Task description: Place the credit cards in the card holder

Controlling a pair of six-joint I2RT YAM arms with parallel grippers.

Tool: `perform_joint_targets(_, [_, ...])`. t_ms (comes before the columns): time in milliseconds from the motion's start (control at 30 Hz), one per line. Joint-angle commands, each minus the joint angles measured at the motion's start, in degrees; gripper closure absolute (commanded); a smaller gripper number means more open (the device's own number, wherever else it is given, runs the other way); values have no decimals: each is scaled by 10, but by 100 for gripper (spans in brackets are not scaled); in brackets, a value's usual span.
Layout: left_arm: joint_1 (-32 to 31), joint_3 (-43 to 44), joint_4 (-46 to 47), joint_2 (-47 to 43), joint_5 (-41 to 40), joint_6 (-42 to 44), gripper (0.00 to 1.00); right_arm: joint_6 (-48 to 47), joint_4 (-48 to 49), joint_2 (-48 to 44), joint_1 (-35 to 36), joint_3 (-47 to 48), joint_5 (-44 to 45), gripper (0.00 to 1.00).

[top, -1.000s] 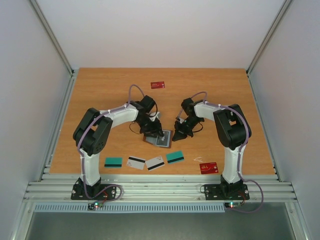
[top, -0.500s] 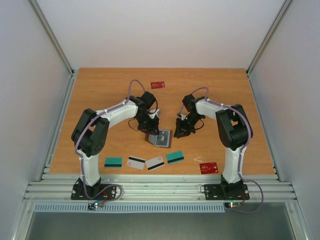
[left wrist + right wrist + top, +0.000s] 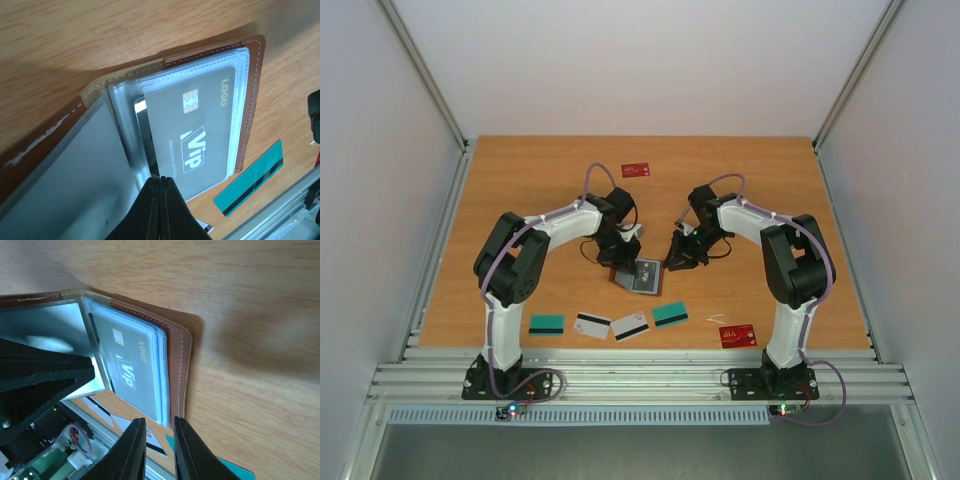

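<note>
The brown card holder lies open at the table's middle, its clear sleeves showing. A grey card printed "Vip" sits inside a sleeve. My left gripper is shut, its tips against the near edge of that sleeve and card. My right gripper is open by a narrow gap, just off the holder's corner. Loose on the table are two teal cards, two white striped cards and two red cards.
The loose cards lie in a row near the table's front edge, except one red card at the back. A metal rail runs along the front. Grey walls stand on both sides.
My left gripper has closed at the sleeve's edge. My right gripper, shut a second ago, has opened a little. The holder has shifted slightly on the table.
</note>
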Motion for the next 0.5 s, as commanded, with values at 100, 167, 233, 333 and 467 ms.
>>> perform_joint_targets(100, [-3,13,3,19,-3,24,100,43,35,-18,1,-8,-27,80])
perform_joint_targets(167, [-3,12,3,23,-6,26,100,49,42,-19,2,-9,-32,80])
perform_joint_targets(233, [-3,13,2,29,-11,29,100,55,51,-19,3,-13,-38,79])
perform_joint_targets(333, [-3,13,4,39,-15,30,100,62,61,-18,6,-16,-43,77])
perform_joint_targets(467, [-3,14,5,55,-14,30,100,68,69,-17,9,-20,-44,75])
